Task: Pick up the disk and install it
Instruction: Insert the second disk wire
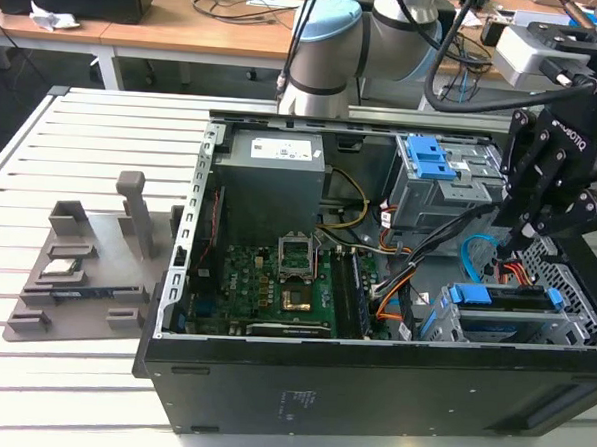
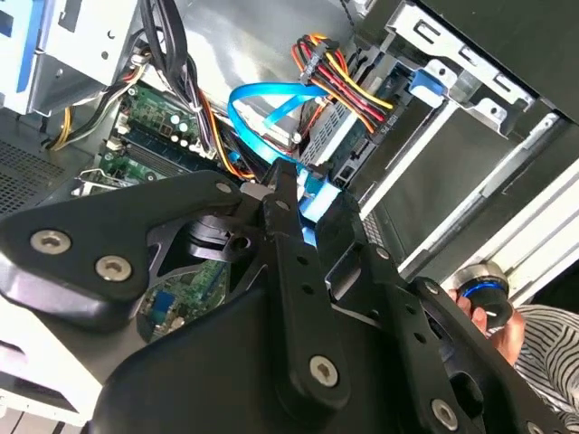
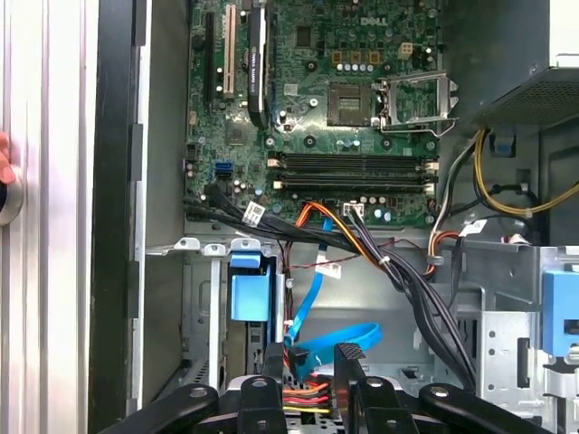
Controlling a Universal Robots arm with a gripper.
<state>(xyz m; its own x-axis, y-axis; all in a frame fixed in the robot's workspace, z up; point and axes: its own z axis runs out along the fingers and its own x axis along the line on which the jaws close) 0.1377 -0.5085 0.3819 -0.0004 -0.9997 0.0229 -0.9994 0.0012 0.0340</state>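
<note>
Jaws of the gripper [image 1: 519, 238] hang inside the open computer case [image 1: 270, 382], at the exterior view's right, their dark fingers [image 3: 348, 371] spread with a gap between them and nothing pinched. They hover just above the red, yellow and black power plug [image 3: 303, 393] and the looped blue data cable [image 3: 335, 339] at the end of the drive bay. The disk [image 1: 505, 297] sits low in that bay at the case's near right corner, its blue carrier bracket [image 1: 470, 294] showing along its top edge, just below the gripper. Farther left lies the green motherboard [image 1: 275, 292] with its open processor socket [image 3: 412, 99]. Outside the case, on the slatted worktop [image 1: 30, 370] at the exterior view's left, a grey fixture tray [image 1: 76, 272] stands right beside it. A person's hand [image 2: 498, 330] shows at the case's edge in the second wrist view.
</note>
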